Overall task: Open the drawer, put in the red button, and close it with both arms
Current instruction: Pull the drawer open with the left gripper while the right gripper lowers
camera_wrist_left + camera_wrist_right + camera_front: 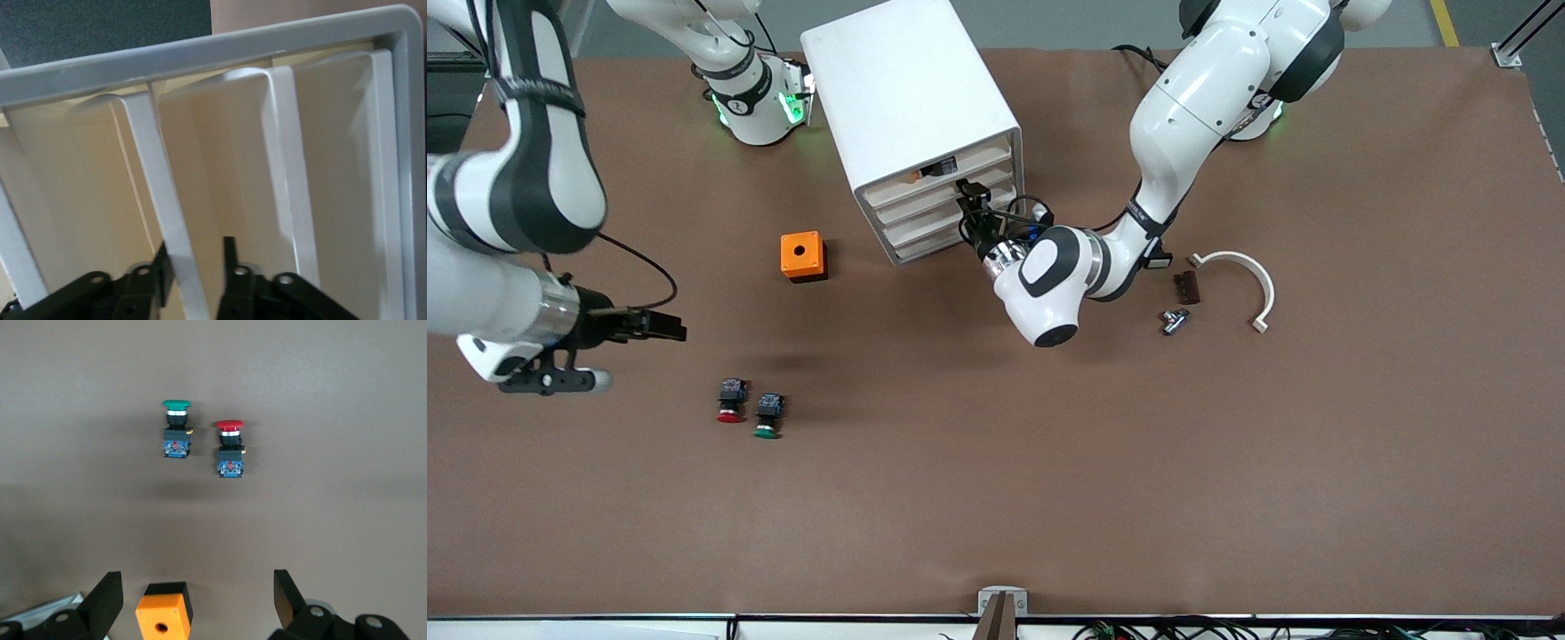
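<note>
The white cabinet point(907, 89) stands toward the robots' bases, all four fronts flush. My left gripper point(970, 194) is at the drawer point(914, 200), the second-highest front. In the left wrist view my left gripper point(195, 257) is open, its fingers point(229, 257) on either side of a white lip point(150, 167). The red button point(730, 402) lies on the table beside a green button point(767, 416). My right gripper point(674, 328) hovers open and empty over bare table near them. The right wrist view shows the red button point(229, 450) beyond my right gripper point(197, 583).
An orange box with a round hole point(802, 256) point(163, 613) stands between the cabinet and the buttons. The green button also shows in the right wrist view point(177, 430). A white curved piece point(1249, 276), a dark brown part point(1185, 286) and a metal part point(1174, 320) lie toward the left arm's end.
</note>
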Tool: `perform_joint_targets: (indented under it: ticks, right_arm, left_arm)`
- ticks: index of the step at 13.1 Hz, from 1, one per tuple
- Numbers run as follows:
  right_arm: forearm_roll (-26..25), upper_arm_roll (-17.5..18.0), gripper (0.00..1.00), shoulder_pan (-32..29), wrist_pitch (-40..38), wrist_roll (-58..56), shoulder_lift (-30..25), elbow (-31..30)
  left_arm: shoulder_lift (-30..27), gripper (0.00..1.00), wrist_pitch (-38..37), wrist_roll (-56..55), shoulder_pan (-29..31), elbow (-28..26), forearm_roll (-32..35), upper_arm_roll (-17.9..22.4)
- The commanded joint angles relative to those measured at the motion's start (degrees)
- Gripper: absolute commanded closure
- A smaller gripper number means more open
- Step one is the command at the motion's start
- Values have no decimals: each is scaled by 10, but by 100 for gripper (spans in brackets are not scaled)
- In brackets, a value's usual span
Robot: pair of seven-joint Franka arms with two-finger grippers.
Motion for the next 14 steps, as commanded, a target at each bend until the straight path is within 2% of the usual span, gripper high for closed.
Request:
perform_joint_targets:
  ticks: [1,7,8,9,10,11,12,14]
  right_arm:
    - [6,-1,0,1,22,6,57,14]
    - [7,-1,0,0,130,6,160,11]
    - [7,-1,0,0,145,6,171,10]
    - [7,-1,0,-1,160,6,183,8]
    - [7,-1,0,-1,172,6,189,3]
    - [7,-1,0,0,186,6,191,-4]
    - [7,-1,1,0,196,6,196,-6]
    - [7,-1,11,-2,201,6,201,-7]
  left_arm:
    - [6,100,3,-12,5,8,-4,8]
    - [7,99,3,-34,96,13,-4,27]
    - [8,96,9,-30,98,14,-4,30]
    - [7,88,24,-29,97,15,-4,34]
    - [8,76,37,-26,97,15,-4,34]
    - [8,51,46,-24,94,15,-4,34]
    - [7,1,47,-23,93,16,-3,34]
    - [-1,0,47,-24,97,22,1,35]
